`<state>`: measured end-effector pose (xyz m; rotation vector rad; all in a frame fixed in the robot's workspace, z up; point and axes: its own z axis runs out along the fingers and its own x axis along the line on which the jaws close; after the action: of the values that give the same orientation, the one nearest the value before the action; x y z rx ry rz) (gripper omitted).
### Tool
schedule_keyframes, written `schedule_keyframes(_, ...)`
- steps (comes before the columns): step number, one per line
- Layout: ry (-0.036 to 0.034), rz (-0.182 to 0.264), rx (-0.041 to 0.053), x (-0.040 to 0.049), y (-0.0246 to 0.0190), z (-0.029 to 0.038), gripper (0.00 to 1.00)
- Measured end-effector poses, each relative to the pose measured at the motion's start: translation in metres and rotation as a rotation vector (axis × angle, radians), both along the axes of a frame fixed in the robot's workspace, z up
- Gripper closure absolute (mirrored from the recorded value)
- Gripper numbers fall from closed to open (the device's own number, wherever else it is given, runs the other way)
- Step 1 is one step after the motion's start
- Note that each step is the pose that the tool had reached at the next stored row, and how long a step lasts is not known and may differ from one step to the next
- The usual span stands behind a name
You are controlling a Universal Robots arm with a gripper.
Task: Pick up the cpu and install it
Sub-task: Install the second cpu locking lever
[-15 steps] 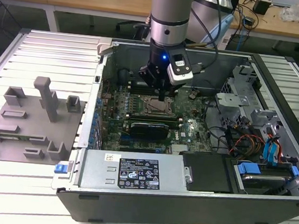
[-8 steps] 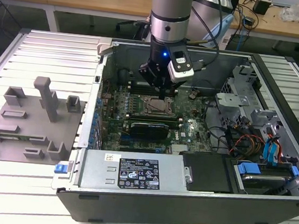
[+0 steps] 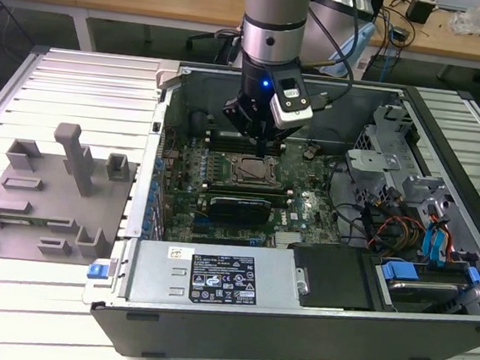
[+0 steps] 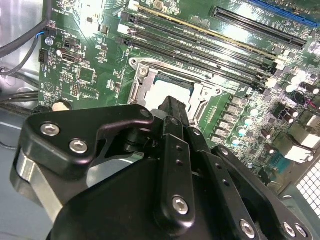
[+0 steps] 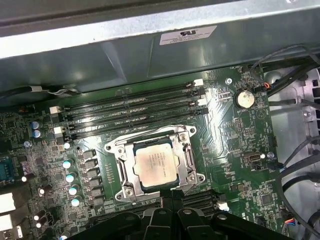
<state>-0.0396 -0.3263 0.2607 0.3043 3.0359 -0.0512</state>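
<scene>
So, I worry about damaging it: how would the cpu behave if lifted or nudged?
The cpu looks thin, flat and stiff, so it probably won't flex or roll. Its smooth metal top may be slippery. It lies flat in the socket frame, so a sideways nudge would likely jam it against the frame rather than slide it free.

cpu (image 5: 156, 166): pale brushed metal top, matt-satin, smooth. Socket frame (image 5: 187, 161) around it: bright bare metal, shiny. Motherboard (image 5: 235, 145): glossy green laminate, glinting solder points. Hand (image 4: 172, 107): black matt metal links, shiny steel screw heads. Case wall (image 5: 100, 60): grey sheet metal, dull sheen. Desk (image 3: 79, 88): ribbed pale aluminium, satin. Holder block (image 3: 47, 200): grey matt plastic. Label (image 3: 222, 279): white paper.
</scene>
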Motion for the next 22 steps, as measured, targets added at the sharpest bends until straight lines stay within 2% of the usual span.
schedule_keyframes(11, 0.0001, 0.0, -0.0001, 0.0, -0.0054, 0.0, 0.89)
schedule_keyframes(18, 0.0008, 0.001, 0.0, 0.0, -0.0165, -0.0011, 0.89)
schedule_keyframes(22, 0.005, 0.018, 0.0, 0.0, -0.0186, -0.0053, 0.89)
